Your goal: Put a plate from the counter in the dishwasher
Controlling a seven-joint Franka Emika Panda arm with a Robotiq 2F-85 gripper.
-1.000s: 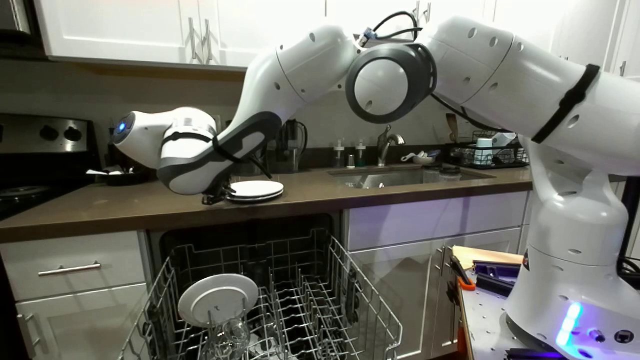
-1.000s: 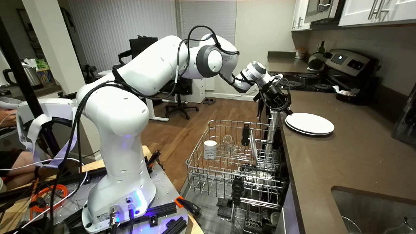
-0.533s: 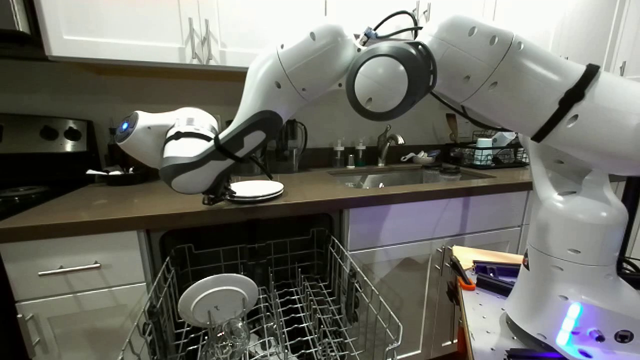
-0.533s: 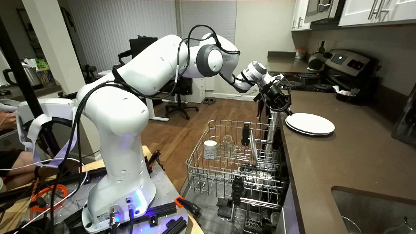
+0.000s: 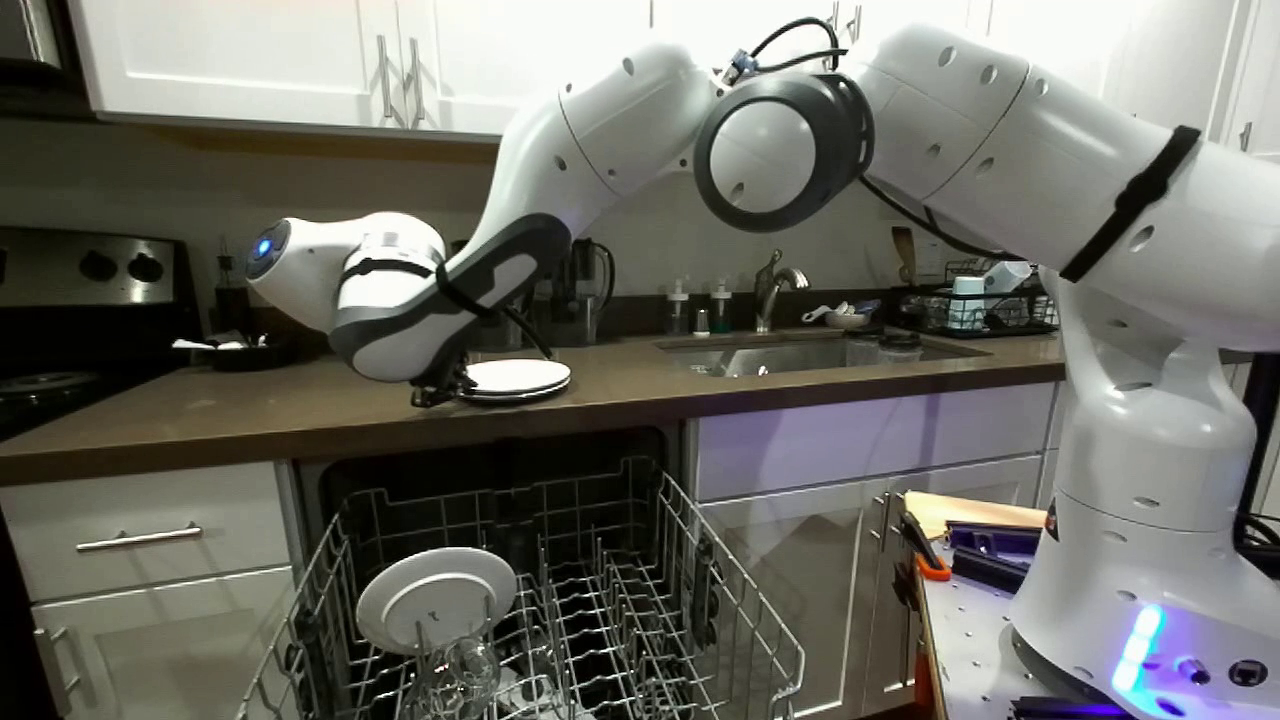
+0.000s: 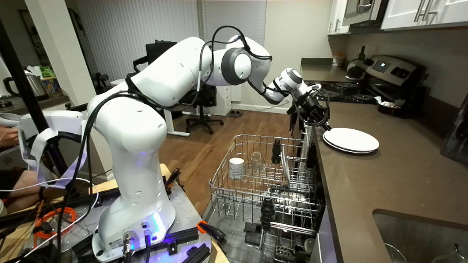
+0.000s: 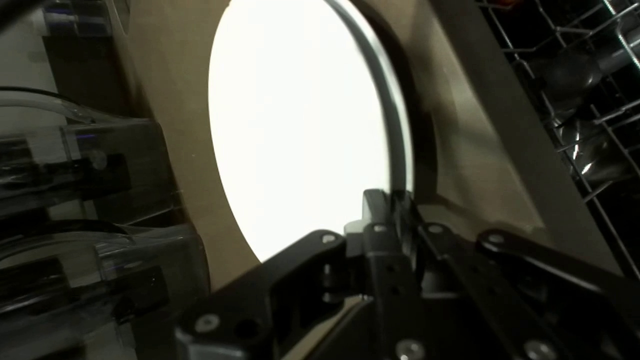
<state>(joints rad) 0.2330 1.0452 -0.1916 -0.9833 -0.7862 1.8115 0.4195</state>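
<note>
Brown kitchen countertop (image 6: 395, 182); white plate (image 7: 300, 125) extending ahead of the pincer (image 7: 392, 200), which is narrowed and grips its edge; wire-racked dishwasher (image 5: 580, 560) lower than the pincer in both exterior views

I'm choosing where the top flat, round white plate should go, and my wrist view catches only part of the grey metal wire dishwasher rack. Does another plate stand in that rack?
Observer: Yes. In an exterior view, a round white plate with a small dark mark stands on edge in the grey metal wire rack, toward the black and steel stove.

Operator: Anything else in there to steer around?

Observer: In an exterior view, a white cylindrical cup sits toward the rack's end away from the dark brown smooth countertop; whether it is upside down, I can't tell.
</note>
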